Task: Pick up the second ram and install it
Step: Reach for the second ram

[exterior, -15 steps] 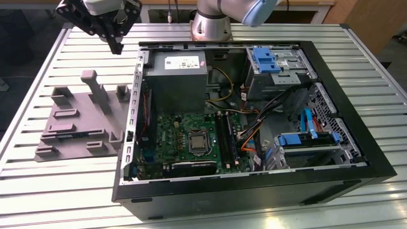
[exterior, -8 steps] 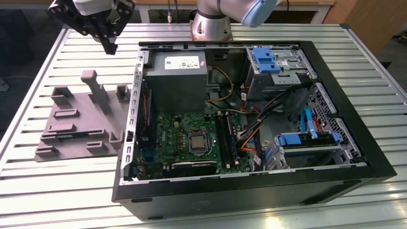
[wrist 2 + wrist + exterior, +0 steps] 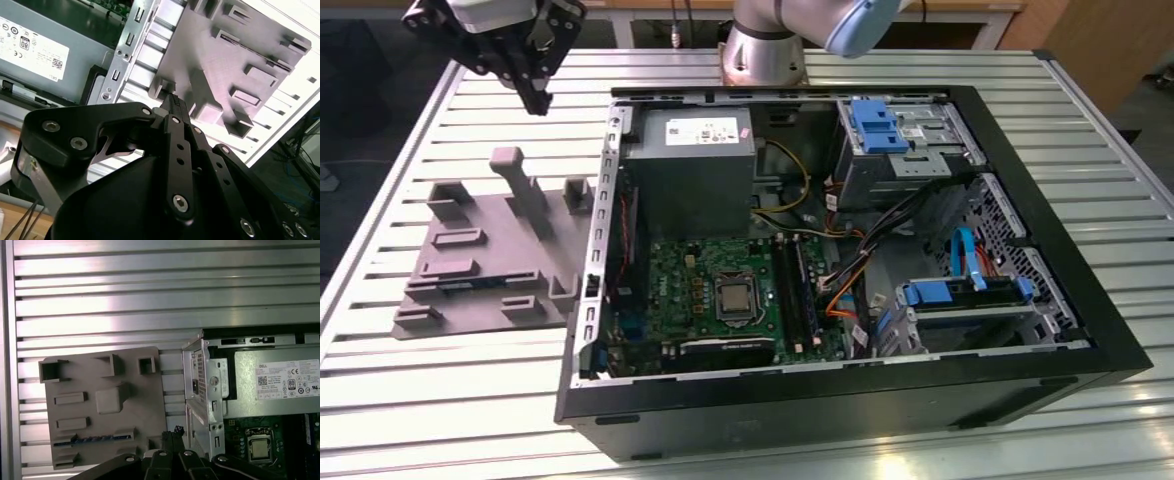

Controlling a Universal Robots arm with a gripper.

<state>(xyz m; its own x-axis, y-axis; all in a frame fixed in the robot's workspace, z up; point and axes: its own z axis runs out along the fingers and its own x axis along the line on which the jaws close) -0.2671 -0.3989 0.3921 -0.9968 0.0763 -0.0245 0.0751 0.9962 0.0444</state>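
Gripper [image 3: 534, 100] raised above grey tray [image 3: 520, 272], fingers together, empty. Second ram [image 3: 95, 439] lies in tray slot. Open PC case [image 3: 854, 405] just beside tray.

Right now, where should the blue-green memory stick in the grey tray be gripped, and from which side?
Probably mid-length across its flat faces, from straight above: the thin blue-green memory stick stands on edge in a slot of the grey moulded tray, leaving its top edge exposed.
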